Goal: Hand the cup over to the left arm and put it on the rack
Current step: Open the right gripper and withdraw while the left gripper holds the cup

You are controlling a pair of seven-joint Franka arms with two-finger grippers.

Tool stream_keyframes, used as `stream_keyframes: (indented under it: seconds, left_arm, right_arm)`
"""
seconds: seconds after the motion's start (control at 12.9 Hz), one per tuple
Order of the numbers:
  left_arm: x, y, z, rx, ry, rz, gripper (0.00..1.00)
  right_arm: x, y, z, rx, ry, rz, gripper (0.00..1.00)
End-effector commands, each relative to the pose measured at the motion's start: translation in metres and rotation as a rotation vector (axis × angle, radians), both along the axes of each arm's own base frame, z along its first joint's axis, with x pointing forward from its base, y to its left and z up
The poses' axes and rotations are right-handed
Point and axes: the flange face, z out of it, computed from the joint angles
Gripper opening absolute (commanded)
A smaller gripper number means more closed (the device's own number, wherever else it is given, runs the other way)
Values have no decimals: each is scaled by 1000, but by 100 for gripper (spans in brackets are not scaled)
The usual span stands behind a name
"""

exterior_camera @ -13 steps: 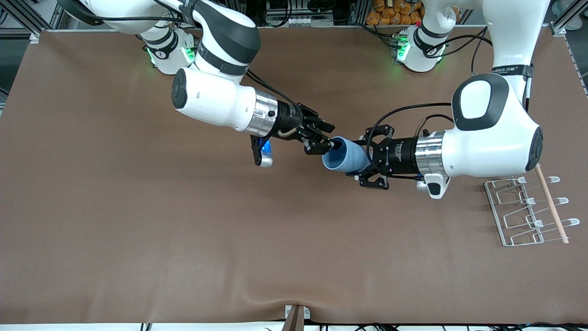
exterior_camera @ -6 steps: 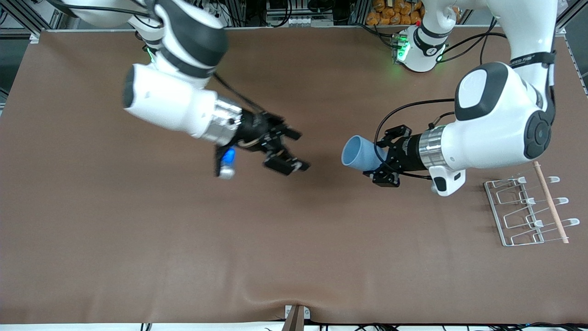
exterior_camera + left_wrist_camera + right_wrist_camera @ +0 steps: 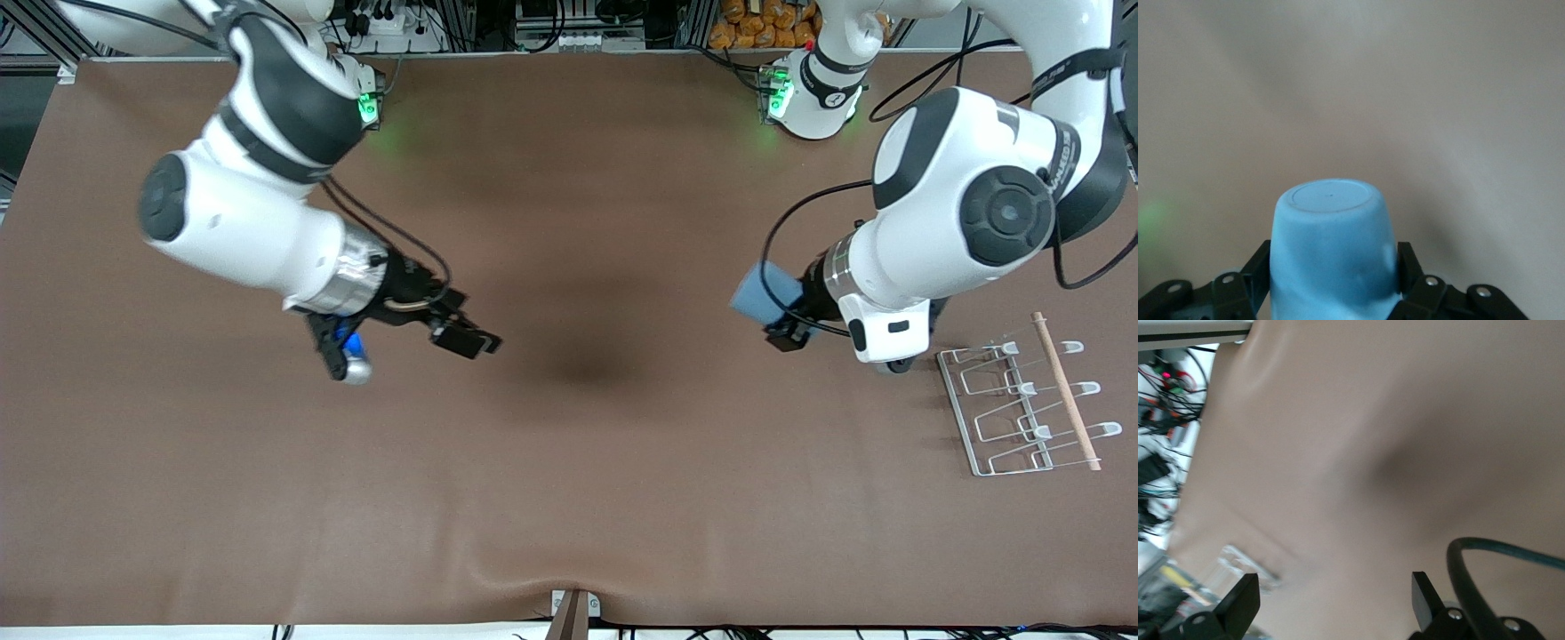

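Brown table [image 3: 569, 498]: left tool [image 3: 782, 322] clamped on cup [image 3: 757, 291] near rack [image 3: 1022, 411]; right tool [image 3: 462, 333] empty, fingers apart

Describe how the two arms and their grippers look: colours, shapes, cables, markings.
Both arms are glossy white, rounded shells with black joint bands and a silver ring at the wrist. The left arm bears a black strap with small white lettering; black cables loop along it. The left gripper and right gripper are black, two-fingered, bolted linkages. The right arm carries a blue-lit piece by its wrist. Both bases glow green.
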Motion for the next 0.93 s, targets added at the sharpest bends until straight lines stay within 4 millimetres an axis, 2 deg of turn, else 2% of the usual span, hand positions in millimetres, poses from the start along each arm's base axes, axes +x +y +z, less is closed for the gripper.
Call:
stream_keyframes:
  seconds: [0.0, 0.15, 0.23, 0.31, 0.39, 0.62, 0.77, 0.85]
  left_arm:
    - [-13, -8, 5, 229, -49, -127, 2]
    - [-14, -6, -10, 330, -39, -163, 2]
    - [-15, -1, -27, 395, -22, -182, 2]
    - [-15, 3, -33, 455, -24, -193, 2]
    - [-16, 7, -39, 483, -15, -188, 2]
    - [-15, 25, -52, 584, 3, -185, 2]
    - [-22, 33, -75, 751, -22, -179, 3]
    - [-27, 34, -90, 814, -36, -168, 3]
  right_arm:
    - [-1, -56, 10, -76, -41, 154, 100]
    - [1, -106, 13, -112, -39, 244, 100]
    - [0, -129, 15, -121, -41, 306, 100]
    - [-5, -144, 24, -139, -60, 357, 100]
    - [-7, -162, 23, -157, -42, 398, 100]
    - [-13, -193, 15, -226, -5, 524, 100]
    - [-17, -216, 17, -282, 30, 573, 100]
    - [-21, -227, 25, -300, 31, 607, 100]
